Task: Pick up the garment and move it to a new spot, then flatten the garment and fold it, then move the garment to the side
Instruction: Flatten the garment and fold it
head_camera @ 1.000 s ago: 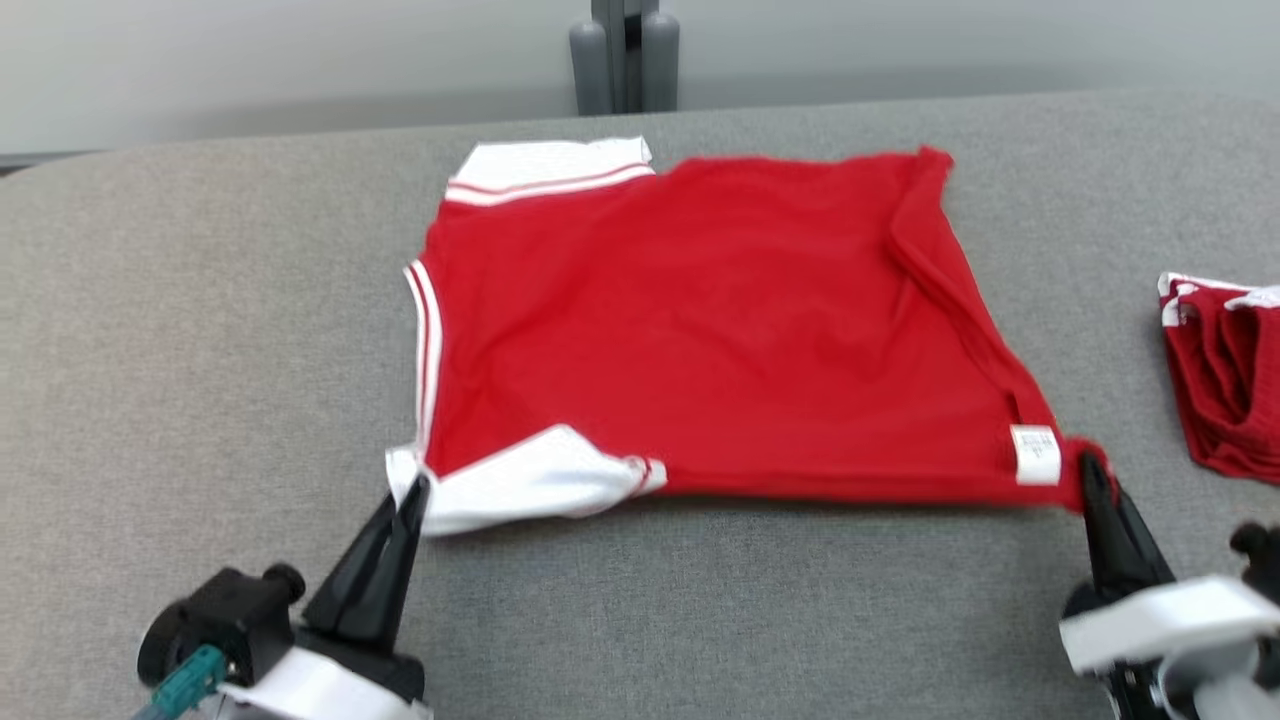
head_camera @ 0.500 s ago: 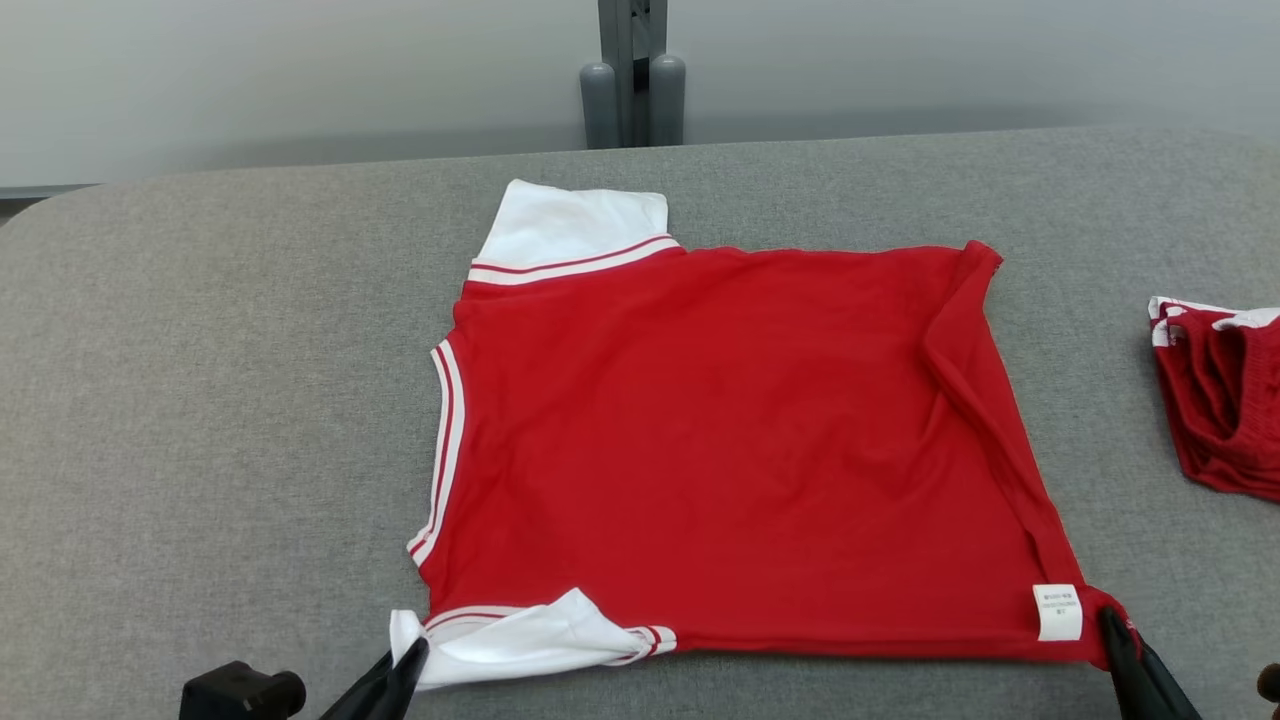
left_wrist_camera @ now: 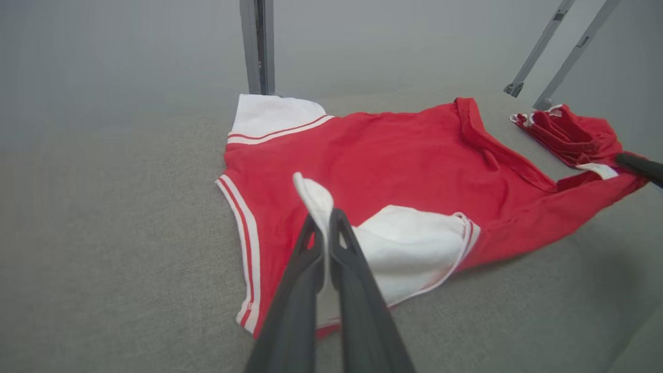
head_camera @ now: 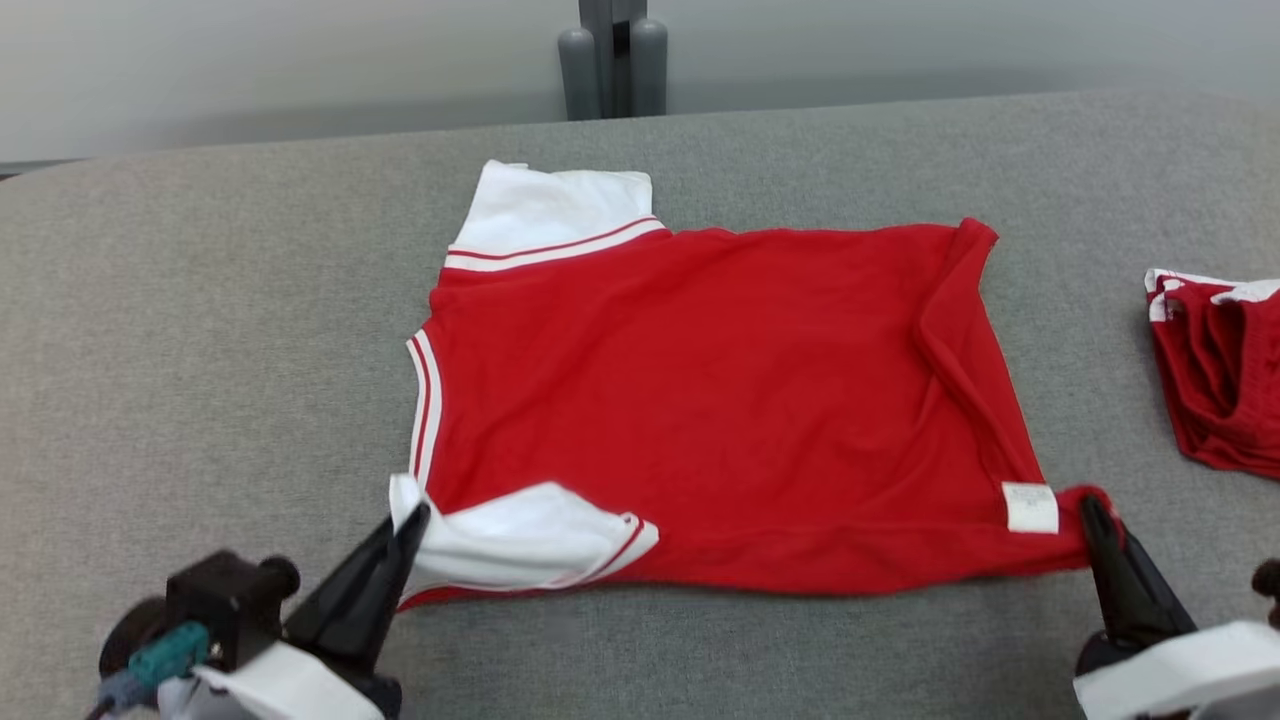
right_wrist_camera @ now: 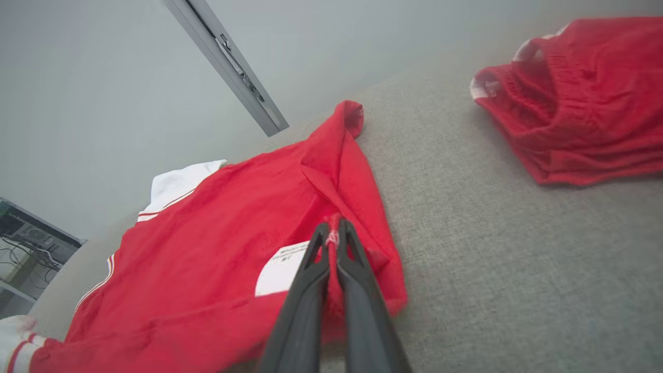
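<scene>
Garment [head_camera: 720, 400] red, white-trimmed, spread flat, near edge lifted

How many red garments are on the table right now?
2. The shirt lies spread on the table, near corners pinched by the left gripper and right gripper. A bunched garment sits to its right, partly cut off; more may lie beyond.

Left side of the grey table [head_camera: 180, 330] is just bare cloth, tons of room to swing through. The red garment [head_camera: 700, 400] hogs the middle, lying nearly flat. On the right there's a bare lane between it and a second bunched-up red garment [head_camera: 1220, 380] at the edge. A grey post [head_camera: 610, 60] stands right behind the far edge. The near strip is bare between the left gripper [head_camera: 412, 515] and right gripper [head_camera: 1088, 505], each pinched on a front corner.
</scene>
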Robot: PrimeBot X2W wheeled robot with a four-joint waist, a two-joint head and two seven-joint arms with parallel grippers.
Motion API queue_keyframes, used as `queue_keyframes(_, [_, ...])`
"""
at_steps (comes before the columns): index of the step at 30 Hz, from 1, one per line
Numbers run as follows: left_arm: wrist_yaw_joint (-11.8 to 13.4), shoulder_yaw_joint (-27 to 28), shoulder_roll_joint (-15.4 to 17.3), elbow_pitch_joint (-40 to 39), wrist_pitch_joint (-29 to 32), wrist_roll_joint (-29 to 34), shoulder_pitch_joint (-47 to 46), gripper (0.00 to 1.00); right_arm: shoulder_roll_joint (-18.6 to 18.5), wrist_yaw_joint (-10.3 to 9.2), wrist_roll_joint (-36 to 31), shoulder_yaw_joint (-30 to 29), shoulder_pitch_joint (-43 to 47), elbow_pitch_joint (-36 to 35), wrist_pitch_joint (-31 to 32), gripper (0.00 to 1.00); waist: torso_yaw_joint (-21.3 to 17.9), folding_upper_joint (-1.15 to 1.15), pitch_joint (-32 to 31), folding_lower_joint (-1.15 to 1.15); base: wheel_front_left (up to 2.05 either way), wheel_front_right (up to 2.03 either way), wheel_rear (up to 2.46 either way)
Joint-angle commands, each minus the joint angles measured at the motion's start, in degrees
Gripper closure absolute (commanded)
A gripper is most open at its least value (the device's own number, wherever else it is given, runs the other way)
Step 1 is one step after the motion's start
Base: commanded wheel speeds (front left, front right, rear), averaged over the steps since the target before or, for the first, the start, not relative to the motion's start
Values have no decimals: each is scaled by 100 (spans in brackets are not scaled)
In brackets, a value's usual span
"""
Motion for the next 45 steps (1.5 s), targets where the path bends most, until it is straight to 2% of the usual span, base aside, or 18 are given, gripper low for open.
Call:
queue_keyframes(1, [-52,15,32,85,-35,79,-192,100,2,1,-24,8,-164,11,14,100,-44,0,101,0,0,0,0])
queue_keyframes(8, [-383,-69,-243,1095,-398,92,-1286,100,40,1,-179,210,-1038,603,-56,100,-131,0,555,0,0,0,0])
queue_keyframes(14, [-560,-127,-439,1915,-739,81,-1719,100,42,2,-215,392,-1454,1196,-301,100,-180,0,726,0,0,0,0])
queue_keyframes(15, [-568,-132,-449,2045,-761,72,-1745,98,43,2,-234,417,-1498,1277,-337,96,-193,0,739,0,0,0,0])
queue_keyframes(16, [-586,-128,-465,2136,-810,54,-1768,66,39,2,-247,439,-1543,1360,-372,63,-201,0,760,0,0,0,0])
queue_keyframes(17, [-541,-79,-491,2216,-890,64,-1833,11,40,2,-233,464,-1595,1401,-435,20,-200,0,786,0,0,0,0])
queue_keyframes(18, [-499,-40,-507,2293,-974,98,-1894,0,40,2,-230,487,-1633,1439,-481,0,-199,0,799,0,0,0,0])
queue_keyframes(22, [-330,135,-599,2442,-1354,139,-1928,0,-32,2,-304,430,-1679,1355,-811,0,-203,0,812,0,0,0,0])
queue_keyframes(27, [38,453,-673,2248,-1931,262,-1909,0,-67,2,-504,308,-1676,916,-1234,0,-205,0,776,0,0,0,0])
queue_keyframes(33, [382,651,-757,1861,-2389,524,-1715,0,-120,1,-1195,347,-1524,417,-1437,0,-158,0,578,0,0,0,0])
queue_keyframes(39, [405,728,-762,1665,-2571,766,-1400,0,-143,2,-1642,342,-1255,229,-1405,0,-129,0,392,0,0,0,0])
queue_keyframes(45, [428,673,-684,1884,-2596,1049,-1118,0,-108,1,-1912,362,-1057,242,-1425,0,-154,0,260,0,0,0,0])
